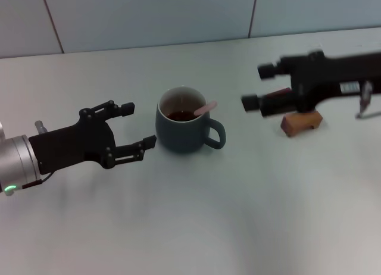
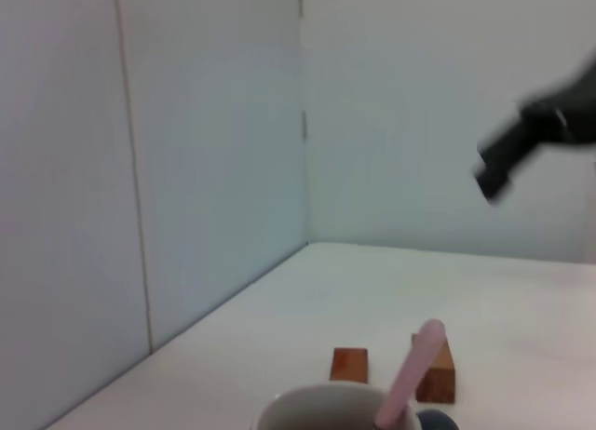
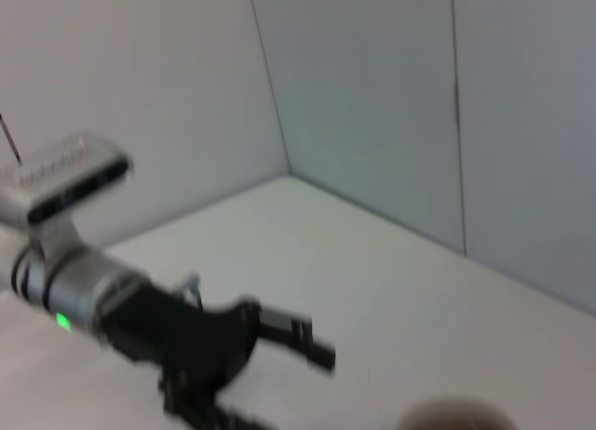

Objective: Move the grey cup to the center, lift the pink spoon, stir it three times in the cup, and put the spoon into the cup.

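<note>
The grey cup (image 1: 186,131) stands upright near the table's middle, handle toward the right, dark liquid inside. The pink spoon (image 1: 206,108) rests in the cup, its pink handle leaning over the right rim. In the left wrist view the cup's rim (image 2: 321,407) and the spoon's handle (image 2: 410,379) show. My left gripper (image 1: 136,126) is open just left of the cup, not touching it. My right gripper (image 1: 260,86) is open and empty, raised to the right of the cup.
A brown wooden block (image 1: 302,122) lies on the table under the right arm; it also shows in the left wrist view (image 2: 391,367). A tiled wall runs along the table's far edge. The right wrist view shows the left arm (image 3: 140,309) across the table.
</note>
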Available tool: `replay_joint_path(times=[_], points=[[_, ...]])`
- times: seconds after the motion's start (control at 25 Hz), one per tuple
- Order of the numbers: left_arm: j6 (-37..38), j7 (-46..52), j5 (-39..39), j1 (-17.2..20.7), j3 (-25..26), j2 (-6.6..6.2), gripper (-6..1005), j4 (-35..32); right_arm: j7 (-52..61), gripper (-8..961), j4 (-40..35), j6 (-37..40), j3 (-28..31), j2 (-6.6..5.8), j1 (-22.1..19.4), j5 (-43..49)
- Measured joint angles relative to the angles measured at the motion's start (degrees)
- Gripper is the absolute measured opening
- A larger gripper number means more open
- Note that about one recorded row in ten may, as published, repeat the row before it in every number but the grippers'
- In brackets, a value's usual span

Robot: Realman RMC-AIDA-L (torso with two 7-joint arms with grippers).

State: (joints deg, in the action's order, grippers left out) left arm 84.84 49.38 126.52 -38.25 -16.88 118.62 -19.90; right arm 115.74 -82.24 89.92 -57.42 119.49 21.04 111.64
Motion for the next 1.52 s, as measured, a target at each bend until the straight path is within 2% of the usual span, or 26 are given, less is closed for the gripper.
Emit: replay_joint_path(times=[0.12,0.36,0.52,0.68,1.52], points=[[-0.15,0.39,-1.01,0.11,-0.05,0.06,842,-0.02,-7.89,840,3.51,-2.53,0.63,-0.04,-3.65,-1.00],[-0.44,1.64,-1.65,0.00,-0.57,0.17,841,0.09,-15.42,840,8.26,-5.91,0.78,-0.26,-6.59,-3.55],[-1.14,3.06,-1.55,-0.48,-2.69,0.20,841,-0.15,-17.17,840,11.21,-6.48,0.75,-0.35,-6.32,-3.29],[-2.59,5.63,-1.80,-0.83,-5.82,0.34,842,-1.38,-17.20,840,11.09,-6.51,0.56,-0.35,-6.34,-3.28],[-2.84,6.94,-1.80,-1.08,-6.51,0.37,841,-1.22,-16.13,840,10.79,-6.29,0.35,-0.39,-5.89,-2.54]])
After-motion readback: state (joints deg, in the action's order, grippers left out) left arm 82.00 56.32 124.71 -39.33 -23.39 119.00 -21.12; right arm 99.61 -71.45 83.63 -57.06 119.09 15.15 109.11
